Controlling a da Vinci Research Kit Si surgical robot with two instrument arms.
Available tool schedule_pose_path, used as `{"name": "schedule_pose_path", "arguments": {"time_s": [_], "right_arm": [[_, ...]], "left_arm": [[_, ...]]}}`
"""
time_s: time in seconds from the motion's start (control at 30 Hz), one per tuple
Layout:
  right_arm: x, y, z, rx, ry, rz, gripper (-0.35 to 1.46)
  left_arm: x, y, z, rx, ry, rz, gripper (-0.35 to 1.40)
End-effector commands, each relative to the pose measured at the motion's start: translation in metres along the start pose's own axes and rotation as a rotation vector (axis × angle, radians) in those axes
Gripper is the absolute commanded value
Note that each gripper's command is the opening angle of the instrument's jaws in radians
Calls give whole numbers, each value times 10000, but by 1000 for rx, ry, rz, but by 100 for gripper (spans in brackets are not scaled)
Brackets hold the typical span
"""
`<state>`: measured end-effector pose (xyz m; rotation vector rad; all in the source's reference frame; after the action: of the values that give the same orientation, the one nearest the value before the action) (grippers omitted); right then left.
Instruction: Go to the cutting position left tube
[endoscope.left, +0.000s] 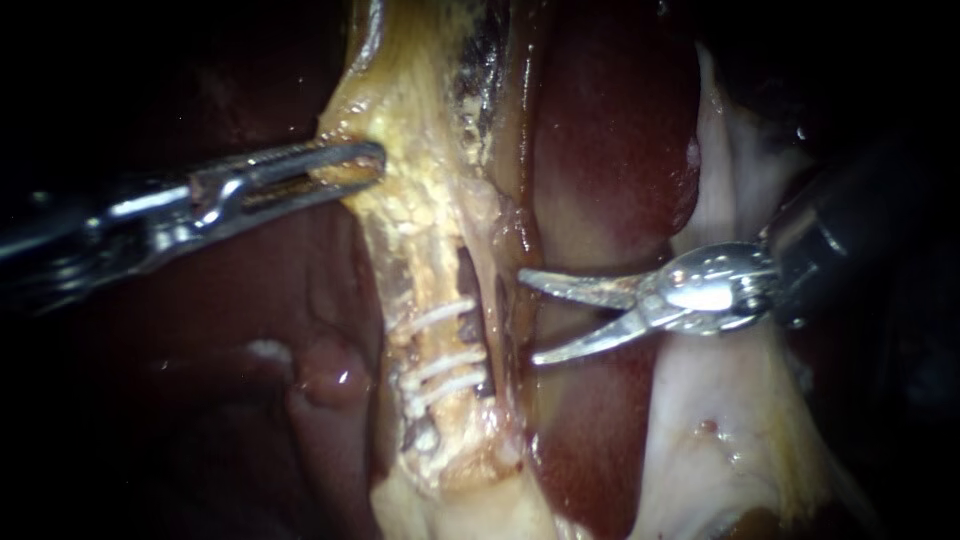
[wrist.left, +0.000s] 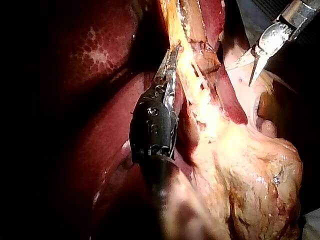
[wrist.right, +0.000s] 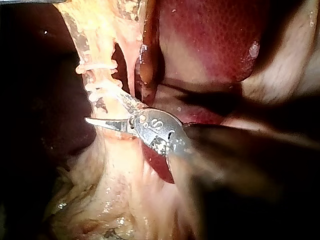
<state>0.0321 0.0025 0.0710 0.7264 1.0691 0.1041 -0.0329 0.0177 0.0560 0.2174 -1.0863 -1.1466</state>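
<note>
The left tube (endoscope.left: 432, 300) runs down a pale yellow stalk and carries three white clips (endoscope.left: 440, 365) across it. A thinner right tube (endoscope.left: 507, 300) lies just beside it. My left instrument (endoscope.left: 355, 165) comes in from the left, its jaws shut on the yellow gallbladder tissue (endoscope.left: 400, 120) above the tubes, holding it taut. My right instrument (endoscope.left: 532, 315) has curved blades standing open, their tips just right of the right tube, level with the clips and not touching them. In the right wrist view the open blades (wrist.right: 100, 106) lie close by the clips (wrist.right: 97, 67). The left wrist view shows my left instrument's jaws (wrist.left: 170, 62) shut on the stalk.
Dark red liver (endoscope.left: 610, 150) lies behind and to the right of the tubes, with pale white tissue (endoscope.left: 720, 400) under the right instrument's shaft. A bulky yellow fatty mass (wrist.left: 250, 175) sits beside the left instrument's shaft.
</note>
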Motion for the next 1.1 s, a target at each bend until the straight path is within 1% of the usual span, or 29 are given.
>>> {"name": "schedule_pose_path", "arguments": {"time_s": [0.03, 0.1, 0.17, 0.33, 0.43, 0.53, 0.63, 0.8, 0.93, 1.1], "right_arm": [[-2, 3, 5, 12, -4, 10, 140], [-7, 10, 16, 33, -8, 33, 140], [-12, 16, 26, 49, -12, 46, 138], [-22, 30, 44, 81, -21, 77, 135], [-25, 38, 46, 75, -22, 89, 135], [-26, 44, 45, 72, -21, 94, 133], [-27, 50, 46, 70, -22, 119, 131], [-25, 62, 53, 65, -22, 146, 131], [-22, 67, 61, 58, -21, 153, 131], [-17, 69, 68, 83, -25, 159, 131]], "left_arm": [[-4, -1, -5, -5, -8, 2, -35], [-9, -2, -13, -8, -15, 4, -35], [-10, -3, -17, -10, -18, 3, -35], [-6, -6, -16, -24, -23, 3, -35], [-4, -7, -16, -21, -23, 4, -35], [-3, -8, -16, -20, -23, 4, -35], [-2, -11, -16, -19, -23, 4, -35], [-1, -13, -14, -19, -23, 4, -35], [-1, -13, -15, -16, -23, 4, -35], [-1, -14, -15, -16, -23, 4, -35]]}}
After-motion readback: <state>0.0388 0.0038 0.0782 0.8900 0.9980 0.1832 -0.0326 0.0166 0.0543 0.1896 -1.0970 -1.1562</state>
